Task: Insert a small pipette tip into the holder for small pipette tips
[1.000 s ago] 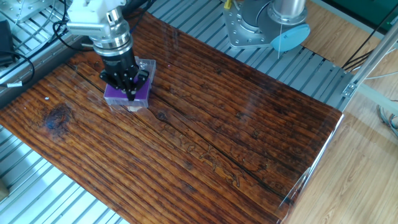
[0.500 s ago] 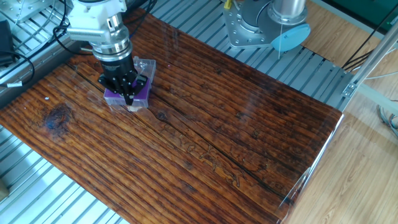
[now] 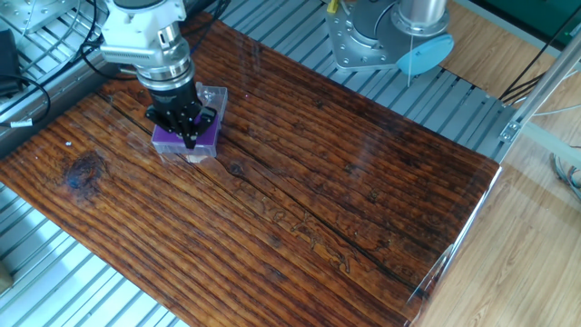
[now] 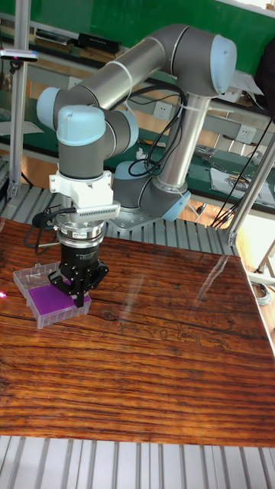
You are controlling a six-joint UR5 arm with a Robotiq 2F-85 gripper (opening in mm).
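pipette tip holder (image 4: 44, 299), a small clear plastic box with a purple top grid, sits on the tabletop (image 4: 153, 367) near its left edge in the tall fixed view; in the fixed view the holder (image 3: 189, 138) lies toward the far left corner of the board. its clear lid appears to hang open at the back side. the black jaws (image 4: 79, 299) point straight down over the right-hand part of the purple grid, tips close together and down at the grid surface; in the fixed view the jaws (image 3: 191, 139) narrow to a point over the middle of the box. whether they pinch a pipette tip cannot be told, as anything between them is too small to make out. above them comes the black gripper body, then a white ribbed mount and the grey and light-blue wrist of the arm (image 4: 145, 69), which arches up and back to its base at the far edge of the tabletop. behind the base stand benches against a green wall (image 4: 114, 19).
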